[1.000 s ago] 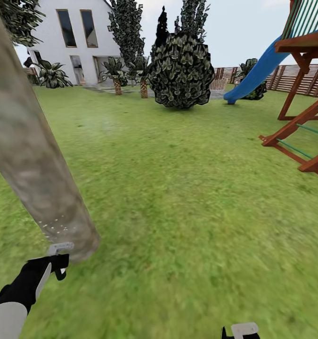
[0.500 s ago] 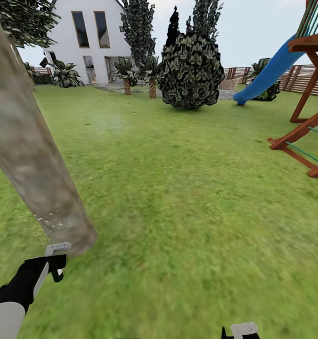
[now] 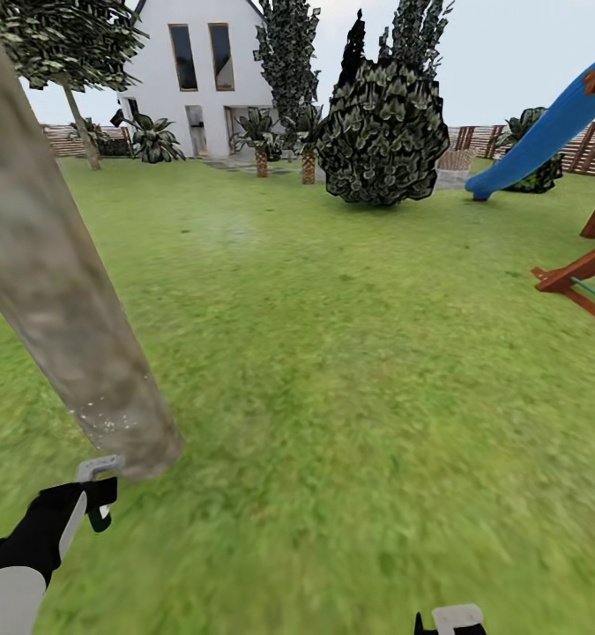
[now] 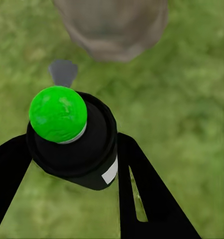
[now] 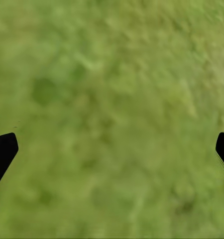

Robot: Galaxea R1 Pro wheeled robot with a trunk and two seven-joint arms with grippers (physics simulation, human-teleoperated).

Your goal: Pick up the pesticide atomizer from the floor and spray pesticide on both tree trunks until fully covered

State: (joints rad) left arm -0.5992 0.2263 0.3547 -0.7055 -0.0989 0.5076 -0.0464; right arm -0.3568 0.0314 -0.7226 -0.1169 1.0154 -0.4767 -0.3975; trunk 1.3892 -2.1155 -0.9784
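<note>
Down low beside the near tree trunk (image 3: 59, 282), gripping the pesticide atomizer (image 4: 72, 144) with the left hand (image 4: 74, 167), one black finger pressed on each side of the dark bottle. Held upright, green ball top (image 4: 57, 113) up and grey nozzle (image 4: 62, 72) aimed at the foot of the trunk, likely to land the spray right on the bark. Held close, near the trunk but not touching, likely for the same reason. Off the floor, then, and up in the hand over the grass lawn (image 3: 350, 353).

Seen from the head view: same hand at the bottom left, with the pale nozzle tip poking out just beside the trunk base. A few fine white dots of pesticide (image 3: 103, 419) low on the bark. Bare and plain higher up, so probably far from fully covered. Far back on the left, another tree (image 3: 81, 123) with a thin pale trunk, maybe the second one to spray; too far to tell.

Right hand (image 5: 112, 149): open wide, holding nothing, hanging over plain grass, likely parked out of the way.

Writing: one small white label (image 4: 110, 172) on the bottle side, blank as far as can be told. No brand and no words to read anywhere.

Far back: white house (image 3: 209, 79), big round bush (image 3: 383, 132), blue slide (image 3: 544, 132).
</note>
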